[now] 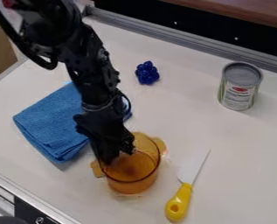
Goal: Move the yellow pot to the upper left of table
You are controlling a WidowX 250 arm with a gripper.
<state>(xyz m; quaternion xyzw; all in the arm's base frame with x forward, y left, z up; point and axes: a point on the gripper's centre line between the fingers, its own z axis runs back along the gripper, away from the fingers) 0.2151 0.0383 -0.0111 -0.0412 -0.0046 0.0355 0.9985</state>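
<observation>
The gripper (pixel 114 155) hangs down at the lower centre-left, its lower end inside the mouth of the yellow pot (pixel 131 186). This pot is a see-through amber one with a small handle on either side, and it stands upright on the white table (pixel 233 148). The gripper is at the pot's left inner side, near the rim. How its fingers stand is hidden by the dark gripper body and the pot.
A folded blue cloth (pixel 50 120) lies left of the pot, partly behind the arm. A knife with a yellow handle (pixel 179 202) is to the right. Farther back are a blue grape-like cluster (pixel 147 73) and a can (pixel 240 86). A metal rail (pixel 181 41) edges the back.
</observation>
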